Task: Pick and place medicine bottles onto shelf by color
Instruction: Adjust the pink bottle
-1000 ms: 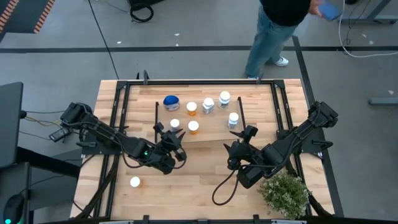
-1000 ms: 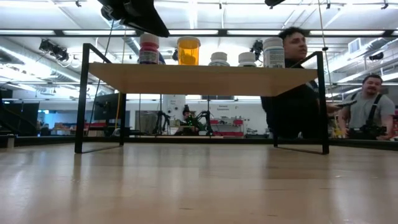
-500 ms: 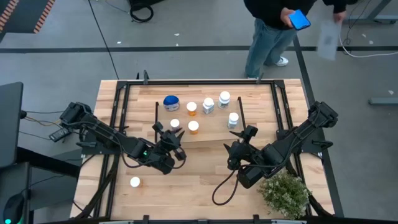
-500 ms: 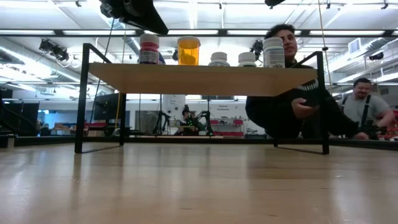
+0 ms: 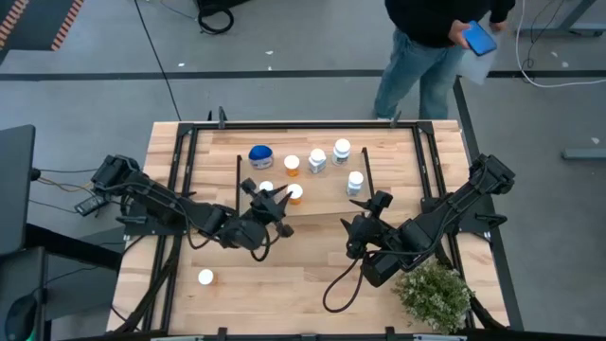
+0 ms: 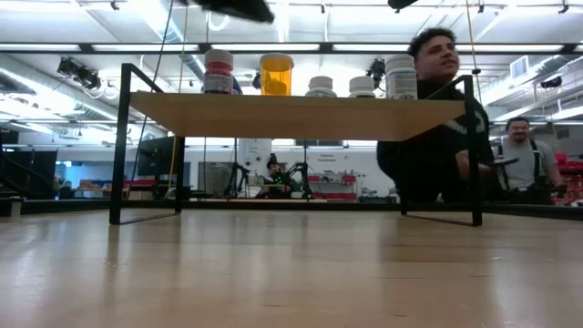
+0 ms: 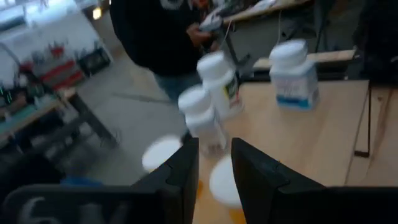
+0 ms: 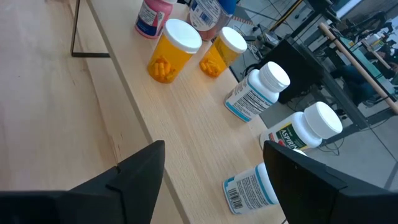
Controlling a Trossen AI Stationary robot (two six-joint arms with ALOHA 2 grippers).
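Note:
The shelf (image 5: 327,204) carries several medicine bottles: a wide blue one (image 5: 260,156), two orange ones (image 5: 292,165) (image 5: 294,192), a purplish one (image 5: 266,188) and three white ones (image 5: 341,150). Another white-capped bottle (image 5: 205,278) stands on the table at the near left. My left gripper (image 5: 280,202) hovers over the shelf's near edge between the purplish bottle and the near orange one. Its fingers (image 7: 186,168) stand a narrow gap apart with nothing between them. My right gripper (image 5: 369,213) waits open near the shelf's near right corner, holding nothing (image 8: 212,148).
A bushy green plant (image 5: 434,294) stands at the table's near right corner, with a black cable loop (image 5: 341,284) beside it. Black frame rails (image 5: 180,180) run along the table's sides. A person (image 5: 426,47) holding a blue phone stands beyond the far edge.
My left gripper has risen and swung toward the far edge, still over the shelf's near edge, and has turned a little. The person beyond the table has shifted about. The bottles have stayed in place.

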